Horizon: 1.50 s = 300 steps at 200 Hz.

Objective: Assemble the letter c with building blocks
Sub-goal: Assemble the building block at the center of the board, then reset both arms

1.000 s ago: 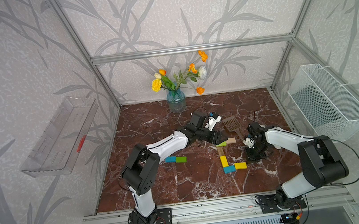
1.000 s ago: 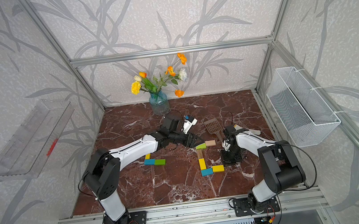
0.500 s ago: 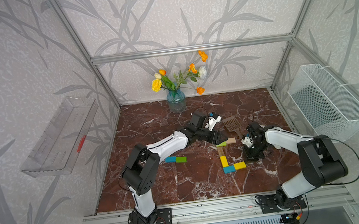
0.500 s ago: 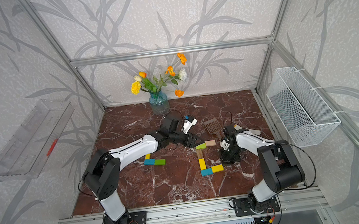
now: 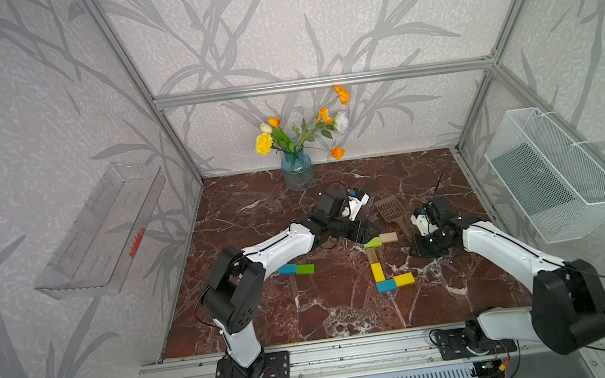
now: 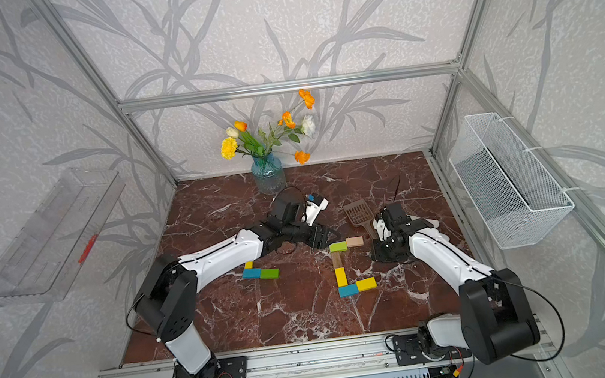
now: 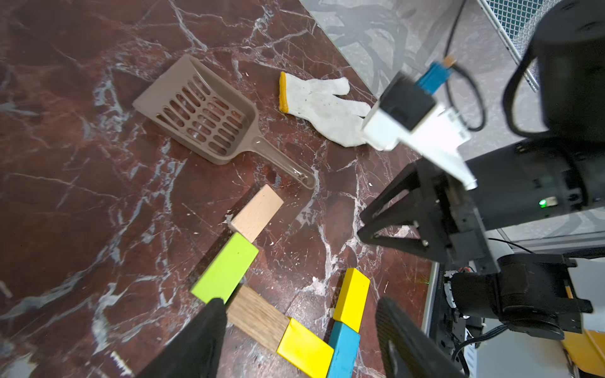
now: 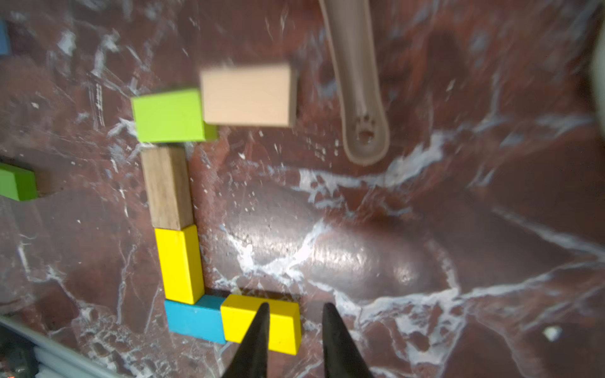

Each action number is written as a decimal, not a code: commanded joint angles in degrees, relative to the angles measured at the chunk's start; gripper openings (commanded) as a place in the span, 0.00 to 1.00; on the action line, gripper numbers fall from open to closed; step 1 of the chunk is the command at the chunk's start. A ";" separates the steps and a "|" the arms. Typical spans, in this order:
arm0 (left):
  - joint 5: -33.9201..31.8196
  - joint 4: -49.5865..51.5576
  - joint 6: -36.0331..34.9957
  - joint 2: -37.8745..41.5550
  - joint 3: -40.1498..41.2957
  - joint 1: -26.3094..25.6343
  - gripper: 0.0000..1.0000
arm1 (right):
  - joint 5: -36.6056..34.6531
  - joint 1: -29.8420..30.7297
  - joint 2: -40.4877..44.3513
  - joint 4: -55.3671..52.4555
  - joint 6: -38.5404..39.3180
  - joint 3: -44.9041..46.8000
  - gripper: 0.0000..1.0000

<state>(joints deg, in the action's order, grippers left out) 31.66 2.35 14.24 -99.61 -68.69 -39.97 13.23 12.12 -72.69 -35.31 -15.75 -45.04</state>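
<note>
Six building blocks lie flat in a C shape: tan (image 5: 388, 237), lime green (image 5: 373, 243), brown wood (image 5: 371, 255), yellow (image 5: 377, 273), blue (image 5: 386, 286) and yellow (image 5: 404, 279). The tan block (image 8: 245, 95) sits slightly askew against the lime one (image 8: 167, 114). My left gripper (image 5: 370, 228) (image 7: 301, 307) hovers open and empty just behind the lime block. My right gripper (image 5: 424, 251) (image 8: 296, 307) stands to the right of the C's open side, jaws a little apart with nothing between them. Spare blue (image 5: 288, 269) and green (image 5: 305, 269) blocks lie beside the left arm.
A brown slotted scoop (image 5: 389, 208) lies behind the tan block, its handle end (image 8: 365, 137) close to it. A white glove (image 7: 320, 104) lies past the scoop. A flower vase (image 5: 297, 173) stands at the back. A wire basket (image 5: 554, 174) hangs on the right wall.
My right gripper's jaws have parted from shut. The left jaws have opened slightly wider. My right gripper has risen, my left arm has hardly shifted, and the blocks lie as before.
</note>
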 commanded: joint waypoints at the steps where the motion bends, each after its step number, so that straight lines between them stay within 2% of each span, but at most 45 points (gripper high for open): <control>1: -8.92 -1.34 -1.62 6.26 1.04 1.29 0.74 | -5.58 -0.30 3.47 6.49 -0.28 1.78 0.44; 26: -15.90 -1.14 0.24 10.64 3.56 4.96 0.74 | -8.11 -1.43 4.91 11.18 2.77 1.60 0.49; 54: -20.50 -5.26 4.03 16.49 9.18 13.59 0.73 | -13.41 -2.75 4.88 18.68 6.47 2.89 0.59; 75: -24.52 -5.48 4.86 20.33 11.70 20.31 0.72 | -15.21 -5.86 3.52 24.78 7.67 3.96 0.78; 107: -33.22 1.37 -2.63 23.18 10.50 27.39 0.75 | -10.65 -12.93 0.11 34.47 5.60 5.17 0.85; 125: -43.23 1.22 -8.14 22.83 11.68 28.20 0.78 | -10.33 -14.59 -1.93 40.97 6.21 6.80 0.86; 133: -45.87 -0.06 -10.19 22.64 13.00 28.85 0.78 | -9.53 -15.09 -3.24 43.42 6.38 7.47 1.00; 151: -44.86 -5.16 -15.21 22.83 17.68 31.41 0.86 | -6.12 -15.44 -6.07 46.64 10.14 7.63 0.99; 166: -43.34 -8.24 -13.78 22.30 20.51 34.68 0.92 | -4.86 -15.48 -8.64 49.23 11.72 8.14 0.99; 178: -42.91 -10.23 -12.57 20.92 22.31 36.70 0.92 | -2.01 -15.37 -10.10 52.72 14.90 9.41 0.99; 190: -43.30 -11.51 -13.67 19.64 23.51 37.31 0.93 | -2.10 -15.11 -10.38 58.54 15.83 12.33 0.99; 232: -45.10 -30.18 -15.66 14.98 30.29 37.94 0.97 | -1.19 -12.79 -10.31 76.00 17.59 20.25 0.99; 258: -45.05 -28.16 -14.46 13.61 27.95 39.10 0.99 | -5.13 -7.70 -16.14 86.86 22.64 23.17 0.99; 269: -45.33 -27.33 -14.26 13.06 27.20 39.26 0.99 | -6.85 -7.20 -17.34 90.74 22.45 24.11 0.99; 280: -47.06 -24.57 -14.24 13.04 26.29 39.34 0.99 | -6.99 -7.20 -16.80 89.28 22.46 23.73 0.99; 293: -50.32 -14.43 -13.63 13.04 23.27 39.60 0.98 | -7.19 -7.20 -15.14 84.09 22.53 22.37 0.99; 300: -49.88 -12.63 -13.92 13.12 22.75 39.70 0.98 | -7.36 -7.20 -14.92 82.75 22.46 22.01 0.99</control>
<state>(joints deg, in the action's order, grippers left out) -14.39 -19.44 0.05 -86.19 -41.74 -0.89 8.01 5.02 -89.60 46.24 5.34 -21.41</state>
